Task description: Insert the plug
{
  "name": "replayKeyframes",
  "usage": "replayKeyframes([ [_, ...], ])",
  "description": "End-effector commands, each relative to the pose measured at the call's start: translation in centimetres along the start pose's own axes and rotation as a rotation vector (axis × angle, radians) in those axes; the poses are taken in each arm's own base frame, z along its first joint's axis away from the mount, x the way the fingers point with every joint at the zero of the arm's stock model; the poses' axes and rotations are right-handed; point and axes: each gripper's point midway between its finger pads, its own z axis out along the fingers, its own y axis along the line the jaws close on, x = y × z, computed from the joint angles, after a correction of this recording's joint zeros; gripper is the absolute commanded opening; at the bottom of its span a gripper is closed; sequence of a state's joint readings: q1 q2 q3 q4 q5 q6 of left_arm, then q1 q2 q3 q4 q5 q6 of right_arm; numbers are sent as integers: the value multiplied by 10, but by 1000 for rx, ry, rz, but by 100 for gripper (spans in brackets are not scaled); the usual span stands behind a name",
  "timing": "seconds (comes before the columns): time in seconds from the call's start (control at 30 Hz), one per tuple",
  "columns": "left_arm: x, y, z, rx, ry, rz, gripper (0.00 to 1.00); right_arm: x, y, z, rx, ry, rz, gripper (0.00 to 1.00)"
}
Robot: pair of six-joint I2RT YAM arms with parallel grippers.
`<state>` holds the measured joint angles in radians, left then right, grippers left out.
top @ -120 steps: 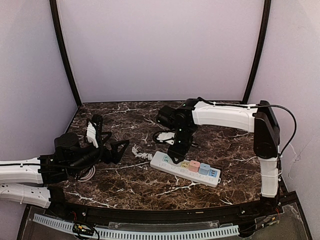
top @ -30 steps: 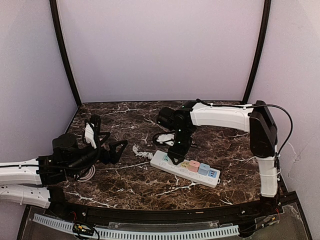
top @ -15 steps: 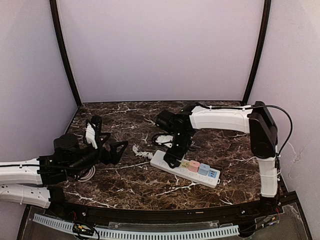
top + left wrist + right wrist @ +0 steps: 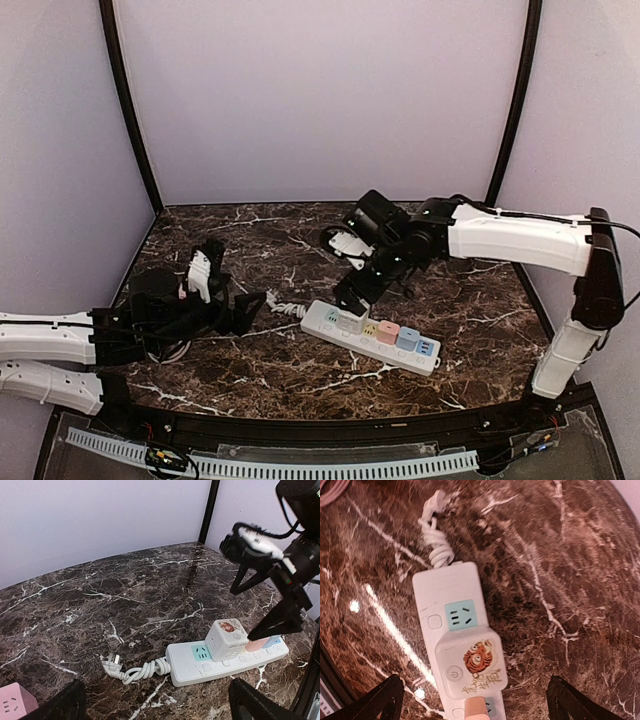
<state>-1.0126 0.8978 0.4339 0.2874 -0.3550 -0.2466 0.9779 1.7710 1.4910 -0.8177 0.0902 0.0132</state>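
Right tool (image 4: 473,678), jaws released, over the white cube plug (image 4: 471,666) in the power strip (image 4: 445,587); if half-seated, the plug may tilt loose.

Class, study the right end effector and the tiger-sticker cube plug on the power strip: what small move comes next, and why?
Probably lift the right end effector straight up and clear. Its jaws stand open, apart from the cube plug, which looks seated on the power strip.
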Motion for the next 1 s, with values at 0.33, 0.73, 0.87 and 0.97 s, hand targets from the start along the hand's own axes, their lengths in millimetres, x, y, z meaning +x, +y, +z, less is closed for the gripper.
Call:
replayKeyframes([
  [0.33, 31, -73, 79, 74, 228, 23, 99, 17, -36, -62, -98, -526, 599, 99],
  [0.73, 59, -117, 141, 12, 351, 51, 95, 66, -71, -101, 97, -601, 689, 99],
  [0.87, 67, -126, 155, 9, 380, 50, 91, 76, -70, -110, 87, -637, 701, 99],
  [0.97, 76, -131, 165, 1, 400, 49, 91, 82, -70, -114, 80, -657, 708, 99],
])
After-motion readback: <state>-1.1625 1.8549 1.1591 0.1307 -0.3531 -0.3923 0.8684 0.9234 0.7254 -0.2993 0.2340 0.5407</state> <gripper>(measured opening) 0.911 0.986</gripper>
